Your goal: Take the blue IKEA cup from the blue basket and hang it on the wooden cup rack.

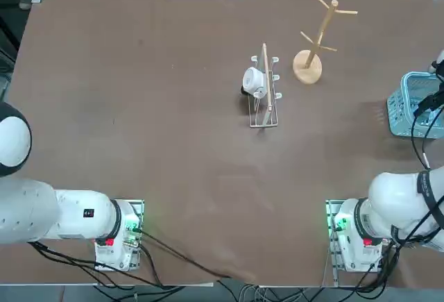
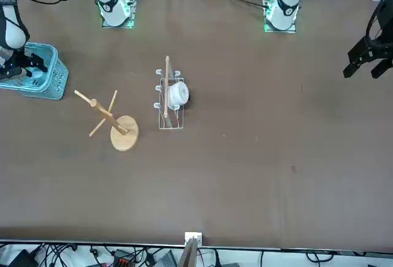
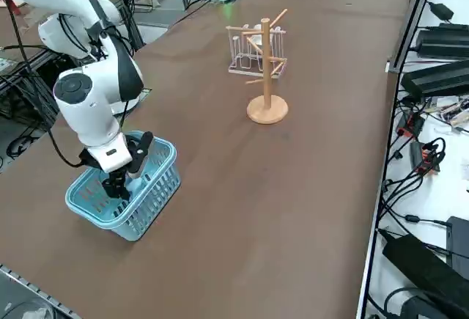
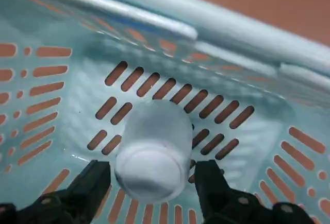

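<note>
The blue IKEA cup [image 4: 153,175] is located inside the blue basket [image 3: 152,205], at the right of the tabletop [image 1: 201,198]. The basket is rigid-looking, with slotted walls; contact with its rim is to be avoided during extraction. The wooden cup rack [image 3: 266,62] is stood upright on its disc base, farther out and to the left of the basket. Its slender pole and pegs should not be loaded sideways, since the rack may be tipped.

The right gripper [image 4: 154,165] is lowered into the basket with its fingers set wide apart, one toward each side of the cup. No grip has been made; whether either finger is touched by the cup cannot be told.

The cup is small, pale and smooth. It should be treated as light, thin-walled plastic: slightly flexible, unlikely to be shattered, but easily slid or rolled on the basket floor. Whether the round end face shown is its base or its mouth cannot be determined.

The side wall should be taken across opposite faces, with the grip centred on the body. Moderate force is advised: if too little is applied, the cup may be slipped; if too much, the wall may be dented. The opening should be kept unobstructed for a peg.
</note>
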Controlling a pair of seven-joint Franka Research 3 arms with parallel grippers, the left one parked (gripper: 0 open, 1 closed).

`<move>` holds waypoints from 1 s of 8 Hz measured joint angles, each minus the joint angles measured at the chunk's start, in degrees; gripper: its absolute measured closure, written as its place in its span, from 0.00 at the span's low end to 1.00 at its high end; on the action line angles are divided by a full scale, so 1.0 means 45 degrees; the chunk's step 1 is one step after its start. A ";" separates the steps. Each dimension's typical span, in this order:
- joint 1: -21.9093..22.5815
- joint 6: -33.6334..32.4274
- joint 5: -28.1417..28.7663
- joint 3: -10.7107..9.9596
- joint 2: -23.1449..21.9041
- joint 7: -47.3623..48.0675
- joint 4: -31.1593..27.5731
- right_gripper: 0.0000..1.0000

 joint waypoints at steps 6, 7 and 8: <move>-0.0100 0.0013 0.0002 0.0000 0.0039 -0.0124 0.0000 0.00; -0.0101 0.0013 0.0002 0.0000 0.0045 -0.0128 0.0000 0.00; -0.0101 0.0013 0.0002 0.0000 0.0065 -0.0131 0.0000 0.00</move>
